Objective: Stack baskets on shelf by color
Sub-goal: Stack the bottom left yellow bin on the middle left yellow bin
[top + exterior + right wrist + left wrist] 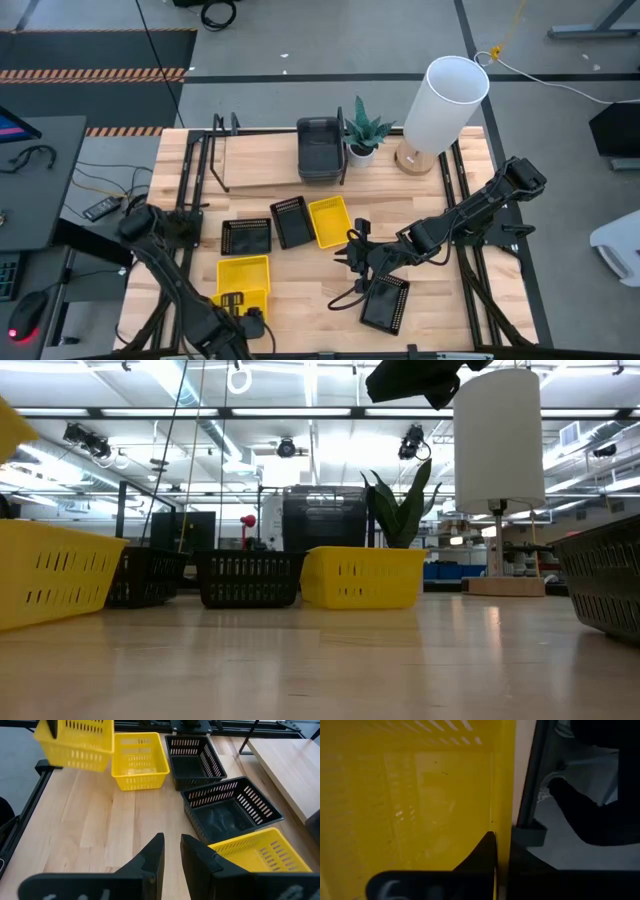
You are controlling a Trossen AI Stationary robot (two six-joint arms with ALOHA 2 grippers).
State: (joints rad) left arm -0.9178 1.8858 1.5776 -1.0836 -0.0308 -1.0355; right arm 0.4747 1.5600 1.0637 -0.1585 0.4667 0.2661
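Note:
My left gripper is near the table's near left corner, shut on a yellow basket that hangs tilted above the wood. A second yellow basket rests on its base beside it. A third sits mid-table next to two black mesh baskets. Another black basket lies near the front right. Dark grey baskets sit stacked on the shelf at the far side. My right gripper hovers mid-table, its fingers slightly apart with nothing between them. My left gripper pinches one wall of the yellow basket at its rim, with one finger inside the basket and the other outside. The fingers point down from above. The basket is lifted clear of the table and hangs tilted below them.
A white lamp and a small potted plant stand at the far right beside the shelf. Black frame rails run along the table's sides. Bare wood lies between the two arms.

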